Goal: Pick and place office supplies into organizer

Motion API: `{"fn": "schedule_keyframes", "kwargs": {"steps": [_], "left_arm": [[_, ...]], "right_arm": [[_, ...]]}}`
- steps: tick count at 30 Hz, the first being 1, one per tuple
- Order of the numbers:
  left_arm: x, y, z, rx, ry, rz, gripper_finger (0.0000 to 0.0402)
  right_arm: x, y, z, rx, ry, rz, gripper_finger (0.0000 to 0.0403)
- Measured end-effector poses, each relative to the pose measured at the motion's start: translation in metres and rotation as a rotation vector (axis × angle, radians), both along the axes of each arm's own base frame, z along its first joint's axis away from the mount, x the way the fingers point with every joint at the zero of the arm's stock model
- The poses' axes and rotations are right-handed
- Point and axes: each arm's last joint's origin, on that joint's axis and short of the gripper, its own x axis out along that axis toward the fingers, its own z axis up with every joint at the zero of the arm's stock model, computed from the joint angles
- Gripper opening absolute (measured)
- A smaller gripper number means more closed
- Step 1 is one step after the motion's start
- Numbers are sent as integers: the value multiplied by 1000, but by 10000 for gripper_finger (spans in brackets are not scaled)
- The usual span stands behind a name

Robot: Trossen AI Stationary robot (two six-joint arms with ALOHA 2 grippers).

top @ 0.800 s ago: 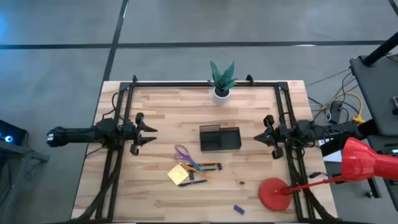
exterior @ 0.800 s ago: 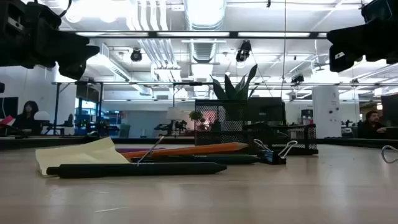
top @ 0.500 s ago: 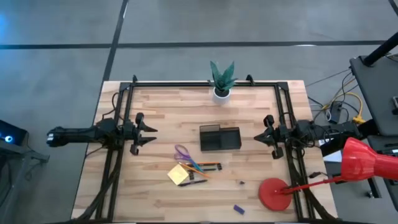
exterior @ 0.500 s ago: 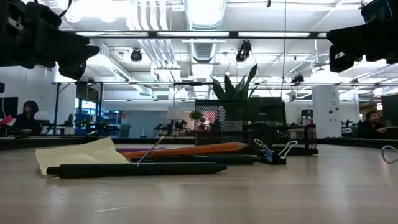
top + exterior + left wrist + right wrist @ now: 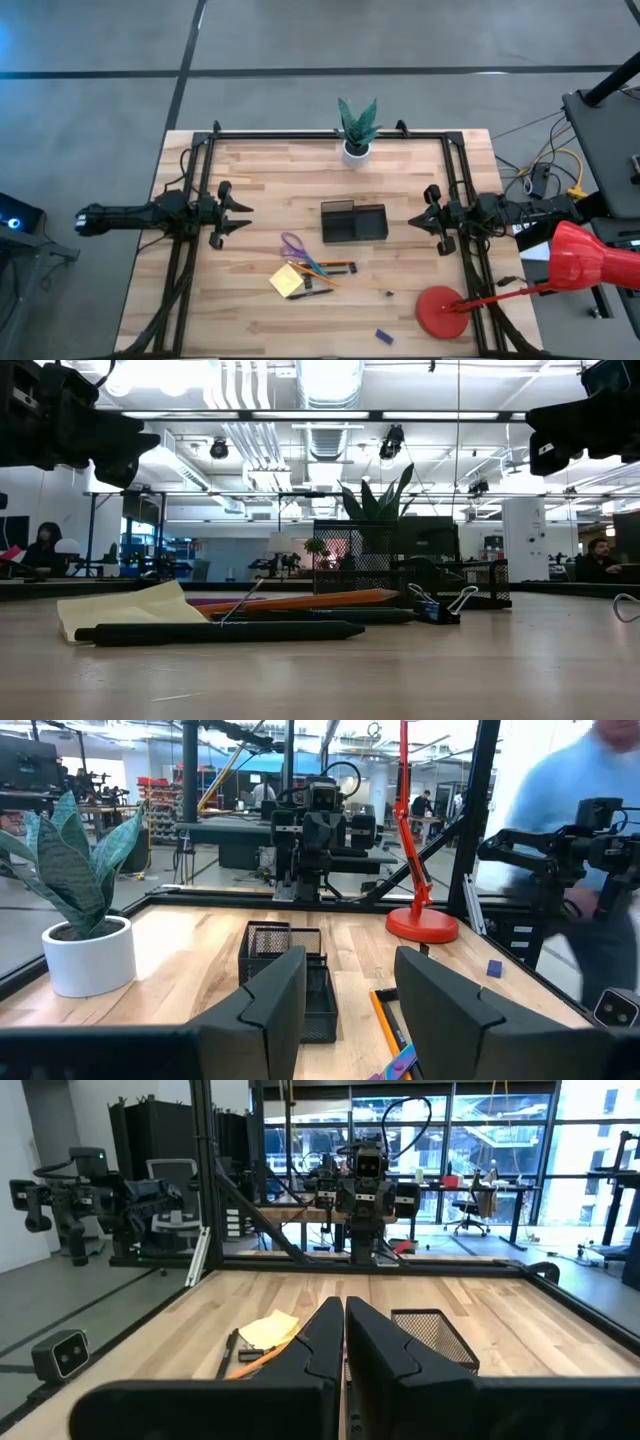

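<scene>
The organizer [image 5: 354, 222], a black mesh box, sits at mid-table between the two grippers, and nothing shows inside it from above; the supplies lie in a loose cluster nearer the table's front edge, closer to the left gripper's fingers than to the right's: purple-handled scissors [image 5: 292, 245], a yellow sticky-note pad [image 5: 286, 281], an orange pen [image 5: 333, 267] and a black pen [image 5: 312, 291] side by side, a binder clip [image 5: 440, 606] just beyond their tips, and a small blue block [image 5: 383, 336] well apart toward the front, near the red lamp [image 5: 438, 310]; the left gripper [image 5: 243, 216] hangs above the table's left side with its fingers spread and nothing between them, the organizer straight ahead of them; the right gripper [image 5: 415, 221] faces it from the other side, fingers pressed together and empty; compared with a moment ago nothing has shifted, neither arm nor any item, so I judge the picking has not begun; a potted plant [image 5: 357, 128] stands at the far edge; I can read no brand, label or writing anywhere.
</scene>
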Motion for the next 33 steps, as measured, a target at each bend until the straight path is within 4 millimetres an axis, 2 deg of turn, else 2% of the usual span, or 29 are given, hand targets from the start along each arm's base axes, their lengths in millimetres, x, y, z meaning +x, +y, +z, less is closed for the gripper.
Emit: {"fn": "schedule_keyframes", "kwargs": {"steps": [13,15,18,21,23,27,29,32,33], "left_arm": [[0,0,0,0,1,0,141],[0,0,0,0,0,0,141],[0,0,0,0,-1,0,141],[0,0,0,0,0,0,141],[0,0,0,0,0,0,141],[0,0,0,0,2,0,141],[0,0,0,0,4,0,141],[0,0,-1,0,7,0,141],[0,0,-1,0,7,0,141]], "right_arm": [[0,0,0,7,-2,0,8],[0,0,7,109,-62,12,8],[0,0,20,424,-132,81,9],[11,4,6,582,63,147,8],[17,8,6,644,173,229,9],[36,17,31,706,339,297,9],[50,25,45,624,408,318,8],[76,38,68,467,422,406,8],[86,40,74,447,426,374,8]]}}
